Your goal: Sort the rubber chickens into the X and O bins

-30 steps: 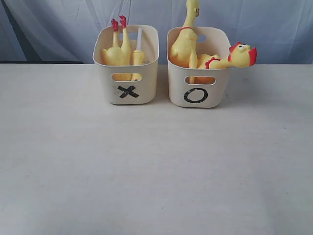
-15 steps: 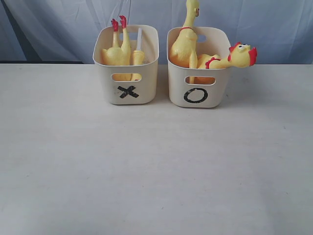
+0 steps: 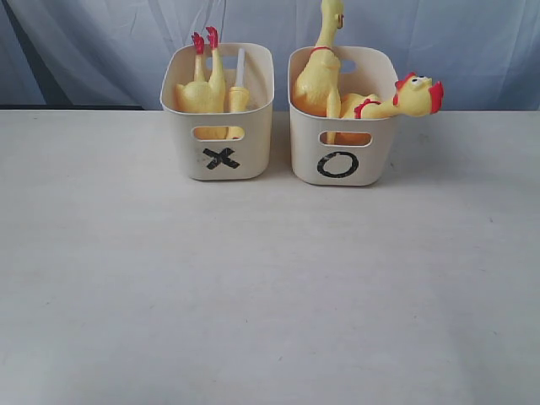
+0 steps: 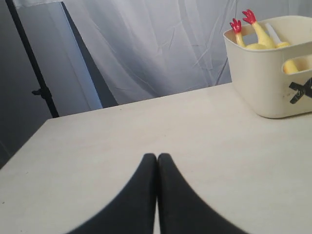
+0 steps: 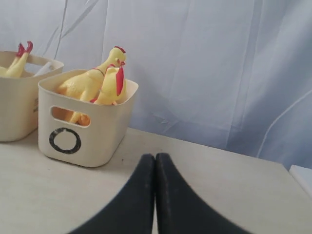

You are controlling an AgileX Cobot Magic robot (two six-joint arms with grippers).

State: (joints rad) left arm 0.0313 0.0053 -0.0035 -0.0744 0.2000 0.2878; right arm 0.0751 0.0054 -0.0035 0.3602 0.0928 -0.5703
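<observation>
The X bin (image 3: 253, 148) stands at the back of the table with one rubber chicken (image 3: 202, 91) in it, red feet up. Beside it on the right, the O bin (image 3: 380, 152) holds two rubber chickens: one (image 3: 314, 80) stands with its neck up, another (image 3: 413, 94) hangs its head over the right rim. Neither arm shows in the exterior view. My left gripper (image 4: 157, 157) is shut and empty over bare table, well away from the X bin (image 4: 258, 78). My right gripper (image 5: 155, 157) is shut and empty too, to the right of the O bin (image 5: 105, 124).
A pale cloth backdrop (image 3: 439, 42) hangs behind the table. A black stand pole (image 4: 34, 68) rises off the table's left side. The table's right far corner (image 5: 285, 168) lies well away from my right gripper.
Nothing has moved in the exterior view; bins and chickens stay put.
</observation>
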